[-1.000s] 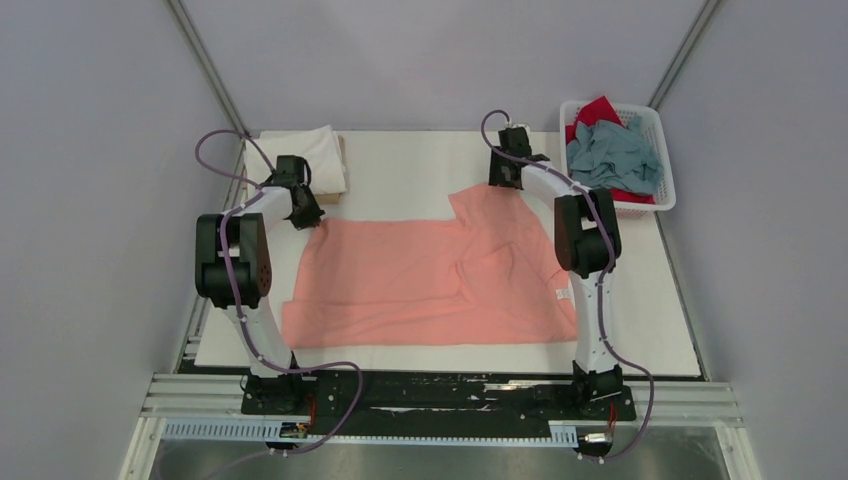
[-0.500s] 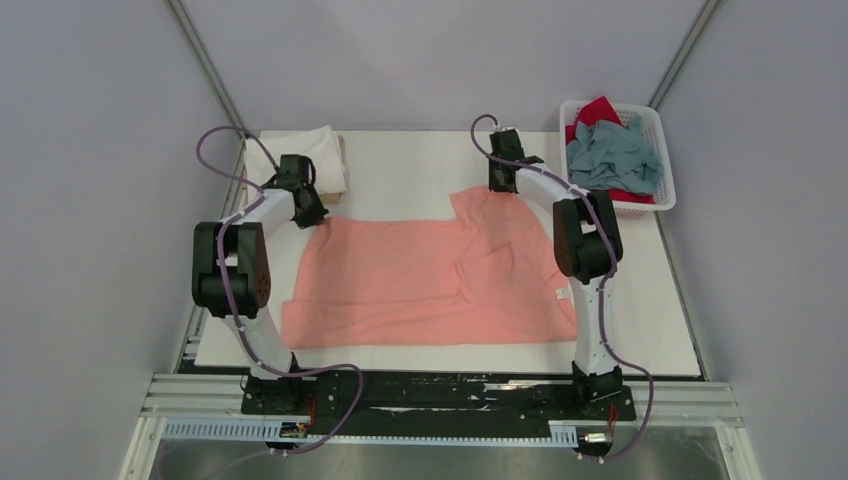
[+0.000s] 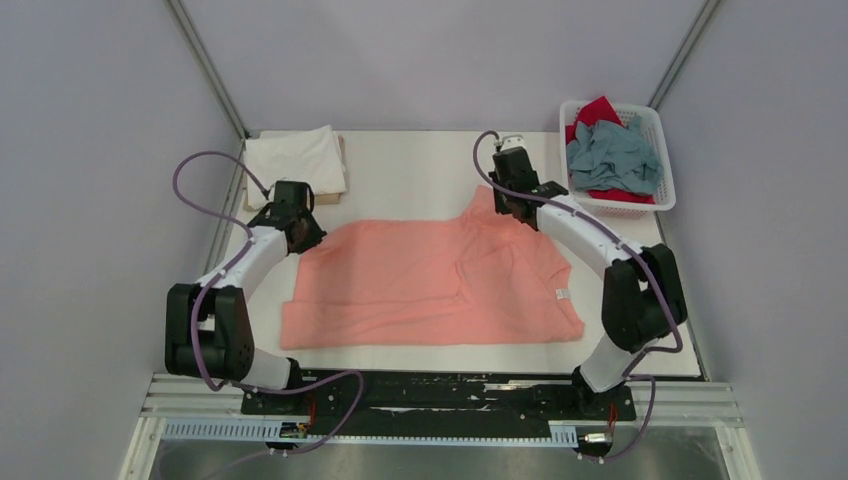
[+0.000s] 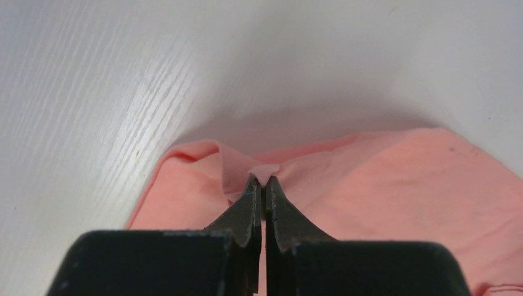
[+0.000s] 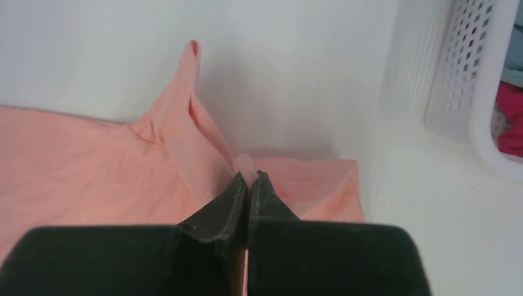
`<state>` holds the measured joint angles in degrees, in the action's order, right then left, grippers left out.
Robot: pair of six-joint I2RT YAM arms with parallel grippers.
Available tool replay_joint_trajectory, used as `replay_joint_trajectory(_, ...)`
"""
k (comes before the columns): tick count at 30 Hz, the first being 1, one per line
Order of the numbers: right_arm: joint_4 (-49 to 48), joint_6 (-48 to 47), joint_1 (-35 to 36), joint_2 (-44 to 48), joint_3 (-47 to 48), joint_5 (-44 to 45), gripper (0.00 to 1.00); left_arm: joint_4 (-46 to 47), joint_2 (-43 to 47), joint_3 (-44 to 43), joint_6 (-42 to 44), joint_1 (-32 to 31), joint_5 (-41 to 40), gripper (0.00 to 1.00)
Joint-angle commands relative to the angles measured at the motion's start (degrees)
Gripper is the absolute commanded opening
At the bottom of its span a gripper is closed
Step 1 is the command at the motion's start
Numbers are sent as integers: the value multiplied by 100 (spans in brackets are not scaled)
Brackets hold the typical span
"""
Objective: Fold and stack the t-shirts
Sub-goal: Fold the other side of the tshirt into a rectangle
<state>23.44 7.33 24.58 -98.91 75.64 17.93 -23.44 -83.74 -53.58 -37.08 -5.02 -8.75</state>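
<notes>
A salmon-pink t-shirt (image 3: 430, 280) lies spread across the middle of the white table. My left gripper (image 3: 303, 232) is shut on its far left corner, and in the left wrist view the cloth (image 4: 395, 179) bunches up at the left gripper's (image 4: 263, 180) tips. My right gripper (image 3: 515, 205) is shut on the far right edge, with a pinched fold of cloth (image 5: 191, 142) rising at the right gripper's (image 5: 248, 176) tips. A folded white t-shirt (image 3: 297, 160) rests at the far left corner. Grey-blue (image 3: 612, 155) and red (image 3: 598, 110) t-shirts lie crumpled in the basket.
The white lattice basket (image 3: 662, 160) stands at the far right corner, its wall (image 5: 469, 80) close beside my right gripper. A thin tan board (image 3: 343, 165) shows under the folded white shirt. Grey walls close in the table on three sides.
The right gripper has shut on the shirt's far right edge. Both grippers have risen, lifting the shirt's far edge a little.
</notes>
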Motion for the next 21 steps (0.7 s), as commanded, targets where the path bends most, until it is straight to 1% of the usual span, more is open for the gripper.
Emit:
replay_joint_trajectory(1, 199, -57, 229, 1008, -545, 199, 0, -239, 781, 403, -634, -102, -403, 0)
replay_joint_trajectory(4, 355, -17, 367, 1632, -966, 170, 0, -422, 1321, 763, -945, -122, -627, 0)
replay_joint_trajectory(7, 653, 111, 451, 2162, -1312, 147, 0, -568, 1730, 997, -1068, -122, -663, 0)
replay_joint_trajectory(12, 1138, 324, 684, 2820, -1694, 84, 0, -730, 2334, 1376, -1314, -117, -700, 0)
replay_joint_trajectory(15, 1471, 463, 913, 3080, -1856, 121, 0, -994, 2581, 1473, -1422, -116, -782, 0)
replay_joint_trajectory(18, 1875, 746, 1135, 3228, -1990, 362, 0, -1187, 2860, 1592, -1592, -119, -988, 0)
replay_joint_trajectory(21, 2295, 1126, 1213, 3284, -2066, 552, 0, -1391, 3015, 1652, -1776, -117, -1142, 0)
